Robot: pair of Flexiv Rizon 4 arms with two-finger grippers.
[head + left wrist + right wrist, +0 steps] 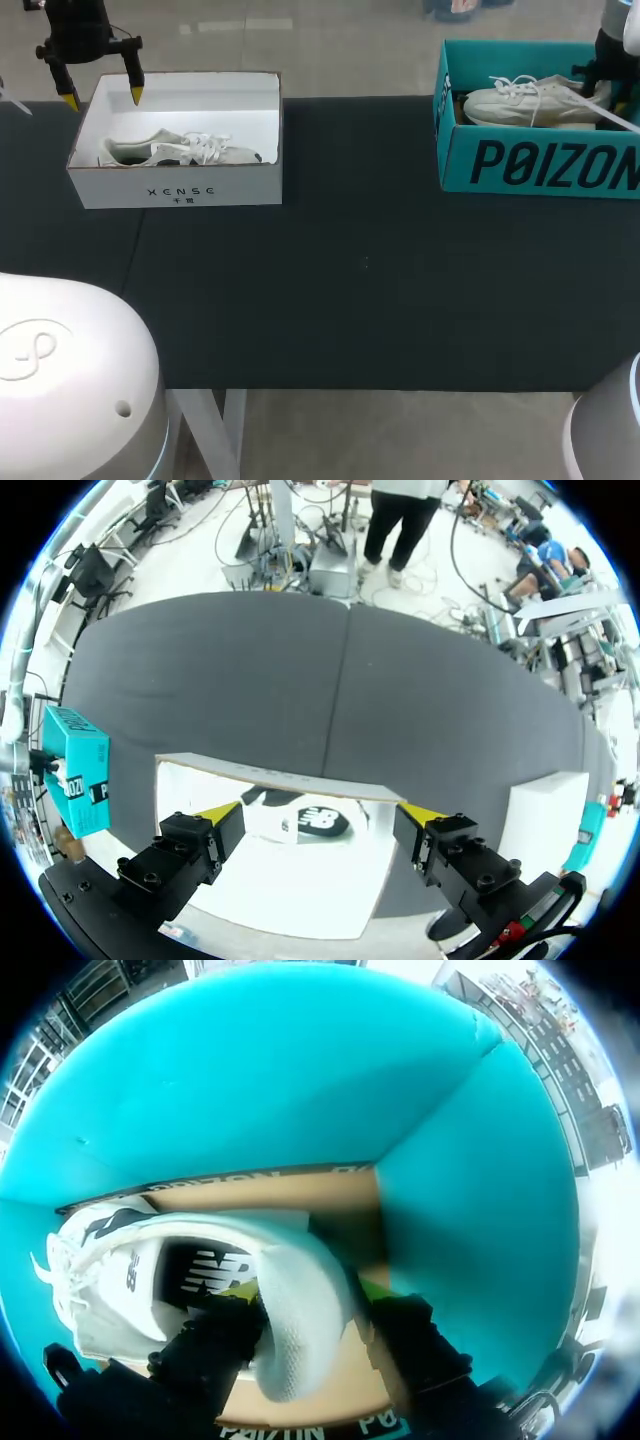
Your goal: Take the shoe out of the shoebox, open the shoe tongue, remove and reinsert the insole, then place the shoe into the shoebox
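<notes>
Wide flat table covered in dark grey cloth (380, 300), faint seam (336, 680) running across it; white metal legs (228, 430) under near edge.

Large dark block capitals run across the front wall of the teal shoebox (540, 165) at the far right corner of the table (380, 280), cut off at the head view's edge. Small dark lettering, with a tinier line beneath, sits mid-front on the white shoebox (175, 190) at the far left corner. Dark logos mark the insoles of the sneaker (215, 1272) in the teal box and the second sneaker (318, 822) in the white one.
</notes>
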